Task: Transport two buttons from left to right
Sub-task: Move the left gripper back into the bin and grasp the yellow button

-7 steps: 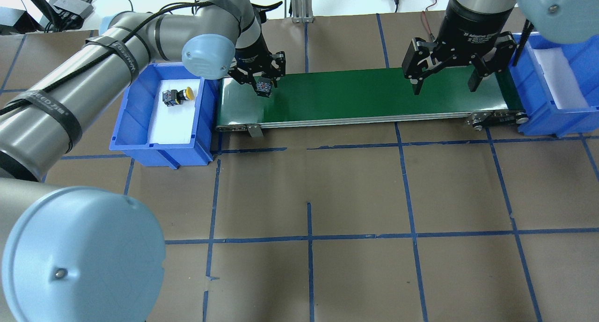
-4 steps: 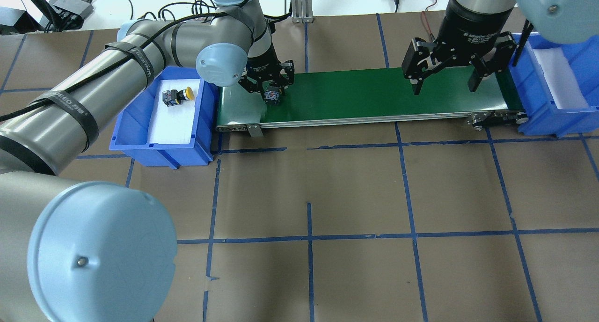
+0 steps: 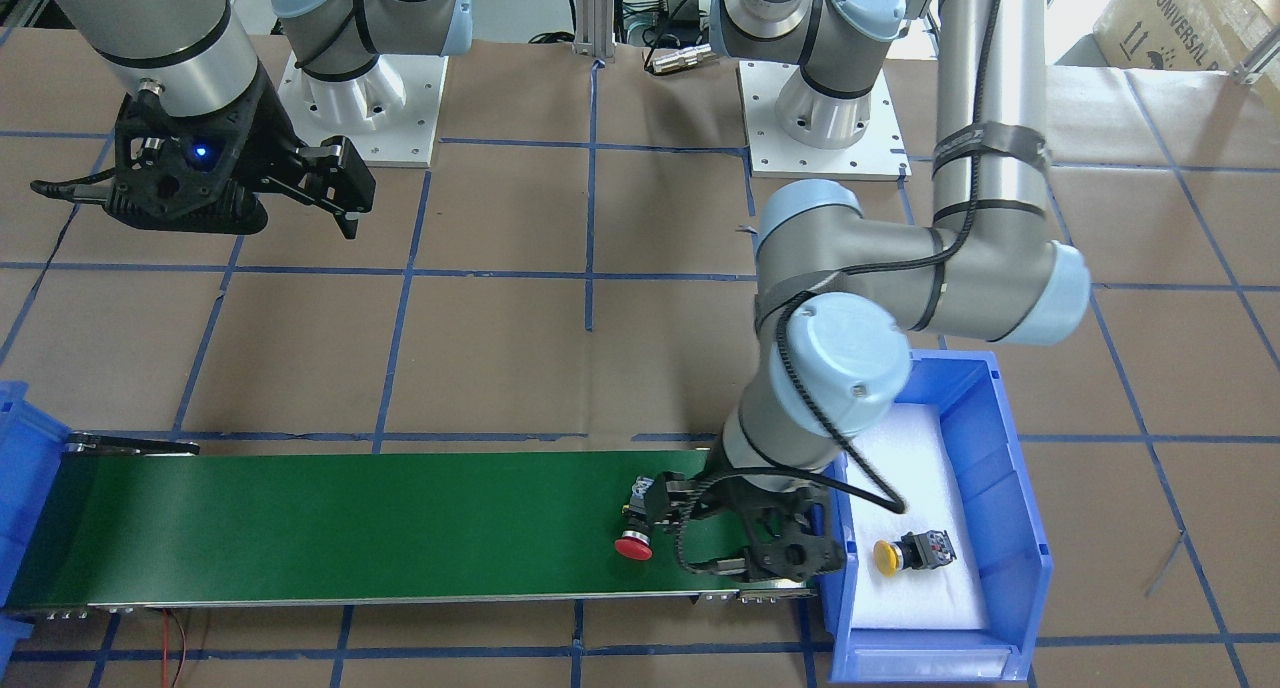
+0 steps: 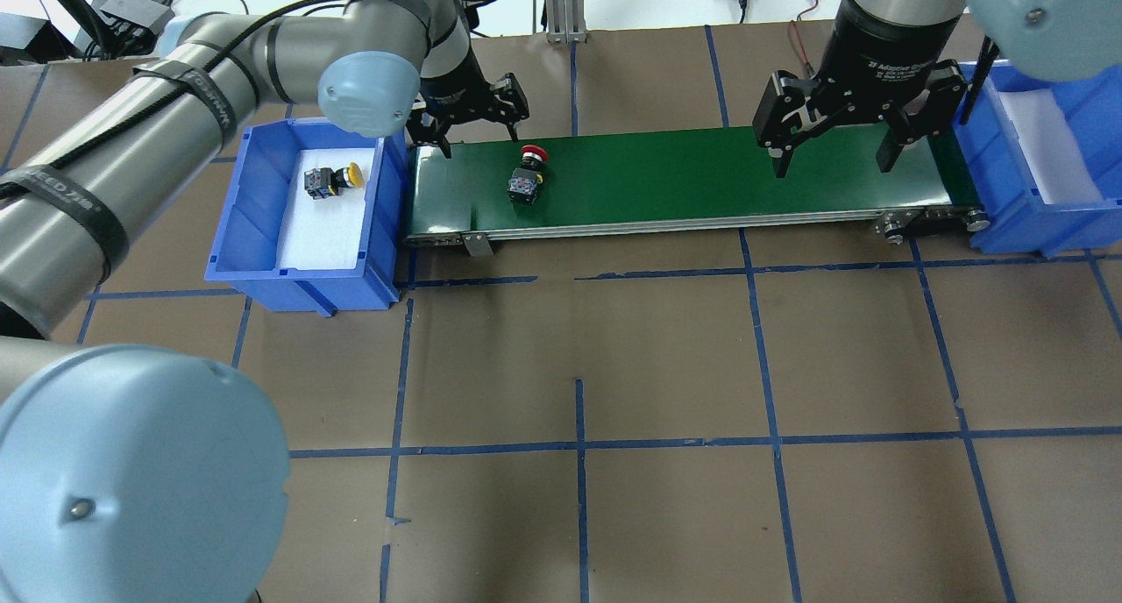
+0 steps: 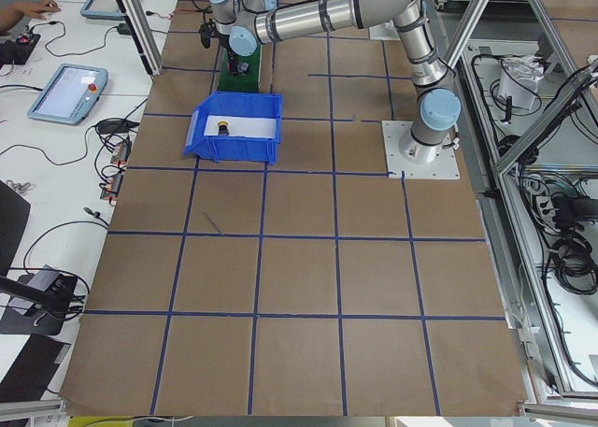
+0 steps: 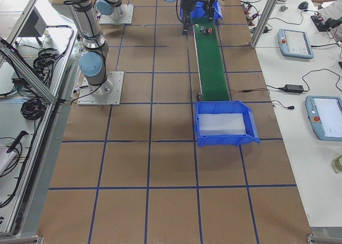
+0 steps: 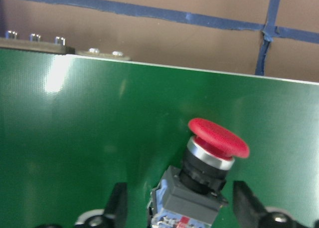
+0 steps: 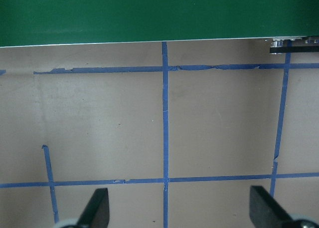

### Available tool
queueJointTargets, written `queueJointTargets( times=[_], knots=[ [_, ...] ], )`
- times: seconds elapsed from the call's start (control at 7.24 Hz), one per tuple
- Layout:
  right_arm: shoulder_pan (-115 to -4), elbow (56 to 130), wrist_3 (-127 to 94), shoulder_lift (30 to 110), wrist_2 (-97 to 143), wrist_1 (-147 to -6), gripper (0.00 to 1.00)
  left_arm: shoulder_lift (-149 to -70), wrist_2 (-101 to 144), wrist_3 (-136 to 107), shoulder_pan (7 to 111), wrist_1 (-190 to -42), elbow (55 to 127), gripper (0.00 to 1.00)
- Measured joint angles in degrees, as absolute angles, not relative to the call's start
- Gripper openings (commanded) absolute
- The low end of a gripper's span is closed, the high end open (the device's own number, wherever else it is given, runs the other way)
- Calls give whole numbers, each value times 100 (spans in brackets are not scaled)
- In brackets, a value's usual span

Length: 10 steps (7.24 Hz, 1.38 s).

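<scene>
- Over the left end of the belt, my left gripper (image 4: 478, 138) hangs with its two fingers spread wide and nothing clamped between them.
- On the left wrist camera both fingertips (image 7: 118, 204) sit low in the picture, one on either side of the red button (image 7: 204, 178), with a strip of green showing on each side, so neither pad touches it.
- That red button (image 4: 528, 172) lies on its side on the green conveyor belt (image 4: 701, 173), near the belt's left end. Its mushroom cap points away from the robot and its grey contact block points back toward it.
- From across the table I see the red cap (image 3: 633, 545) poking out just beside the gripper's black linkage.
- Beside the belt's left end stands the left blue bin (image 4: 298, 292) with a white pad inside. The yellow button (image 4: 331, 180) lies on that pad on its side, cap turned toward the belt.
- Farther along, my right gripper (image 4: 833, 165) hovers above the table on my side of the belt, fingers wide apart and empty. Its wrist camera shows only brown paper, blue tape and the belt's edge.
- Past it, the right blue bin (image 4: 1008, 209) sits at the belt's right end, and I see no button on its white pad.
</scene>
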State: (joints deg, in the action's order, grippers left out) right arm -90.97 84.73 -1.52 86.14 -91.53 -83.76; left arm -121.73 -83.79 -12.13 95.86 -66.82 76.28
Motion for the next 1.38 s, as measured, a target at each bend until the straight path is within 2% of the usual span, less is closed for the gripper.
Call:
queueJointTargets(
  times=[0.41, 0.69, 1.24, 1.38],
  knots=[
    [-9096, 8473, -151, 8613, -9150, -8376, 100, -11761, -8343, 1568, 8657, -6740, 7582, 100],
    [-9096, 8473, -157, 8613, -9150, -8376, 100, -11769, -8354, 3964, 8203, -6753, 7631, 100],
    [-9096, 8473, -151, 8613, -9157, -8376, 100, -12388, -8601, 7159, 7962, -6808, 7949, 100],
    [-9097, 8473, -150, 8613, -9158, -8376, 100, -12546, -8629, 7482, 7962, -6821, 7983, 96]
  ],
)
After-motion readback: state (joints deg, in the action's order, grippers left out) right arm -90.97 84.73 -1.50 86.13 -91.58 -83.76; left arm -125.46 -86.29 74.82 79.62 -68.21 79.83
